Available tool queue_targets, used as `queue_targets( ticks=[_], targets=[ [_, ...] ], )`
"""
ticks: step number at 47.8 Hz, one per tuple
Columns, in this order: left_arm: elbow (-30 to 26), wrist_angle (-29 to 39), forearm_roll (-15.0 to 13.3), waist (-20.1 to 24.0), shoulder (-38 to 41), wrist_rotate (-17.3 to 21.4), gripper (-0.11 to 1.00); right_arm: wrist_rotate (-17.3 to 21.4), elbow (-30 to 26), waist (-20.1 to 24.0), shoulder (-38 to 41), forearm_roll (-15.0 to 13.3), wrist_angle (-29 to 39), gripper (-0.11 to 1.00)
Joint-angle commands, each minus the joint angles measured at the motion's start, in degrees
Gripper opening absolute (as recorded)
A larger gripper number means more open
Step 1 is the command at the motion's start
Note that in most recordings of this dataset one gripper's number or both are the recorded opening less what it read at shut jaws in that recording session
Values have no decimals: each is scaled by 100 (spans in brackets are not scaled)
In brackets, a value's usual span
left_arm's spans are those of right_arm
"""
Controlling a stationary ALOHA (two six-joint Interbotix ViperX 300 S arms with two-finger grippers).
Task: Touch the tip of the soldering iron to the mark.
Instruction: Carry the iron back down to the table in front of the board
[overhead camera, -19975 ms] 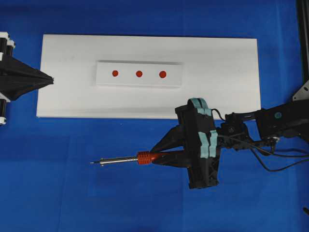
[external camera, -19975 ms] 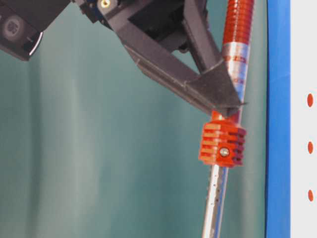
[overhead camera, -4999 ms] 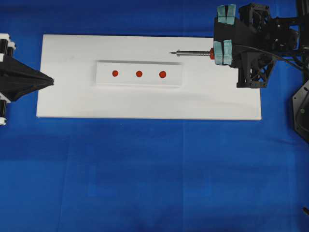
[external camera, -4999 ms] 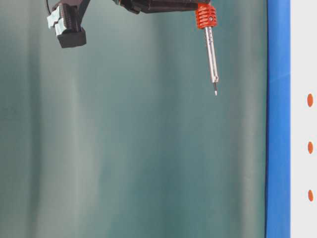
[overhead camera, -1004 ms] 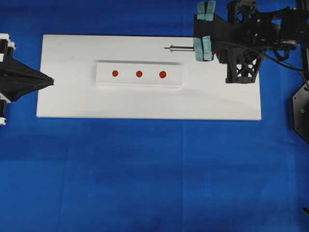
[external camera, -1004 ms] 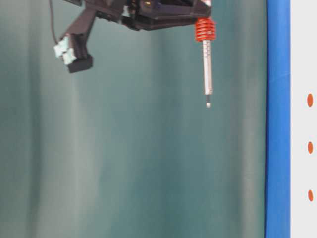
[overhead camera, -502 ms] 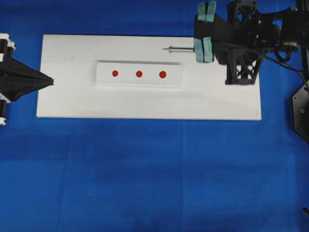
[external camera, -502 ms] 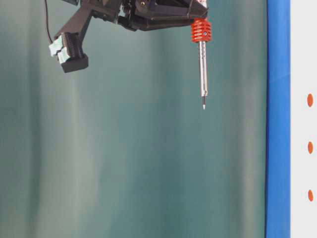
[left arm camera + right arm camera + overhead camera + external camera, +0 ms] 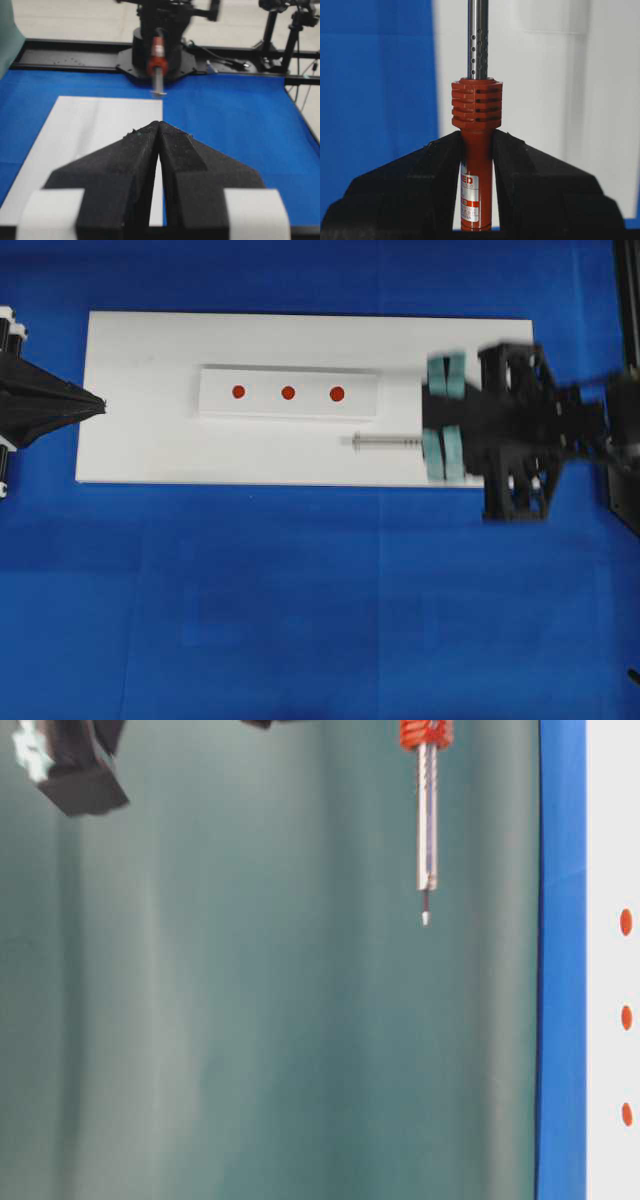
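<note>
Blue desk carries a white board with three red marks. Right tool clamps the soldering iron by its red handle, shaft level over the board's near edge, tip beside the marked strip, apart from the marks. Left tool closed, empty, at the board's left end.

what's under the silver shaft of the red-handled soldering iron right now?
From overhead, the soldering iron's silver shaft lies over bare white board, near its front edge, beside the raised strip with three red dots, not over it. The right gripper covers the handle.
</note>
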Motion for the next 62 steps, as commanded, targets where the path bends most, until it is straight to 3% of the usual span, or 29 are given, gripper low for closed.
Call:
queue_targets(
  ticks=[1,11,19,32,39,62],
  targets=[
    [-79,-26,9,-9,26,-9,2,299,-53,396,-70,-158,-9,7],
    [-79,-18,9,-9,26,-9,2,1582,-70,1397,53,-650,79,6],
    [-79,-18,9,-9,9,-9,2,2127,-114,1758,185,-817,299,6],
    [-88,-26,9,-9,-18,-9,2,2127,-290,1749,448,-835,141,7],
    [-88,-26,9,-9,-18,-9,2,2109,-650,1600,896,-879,-132,6],
    [-88,-53,9,-9,-26,-9,2,1591,-2610,879,2566,-888,-466,7]
  ],
)
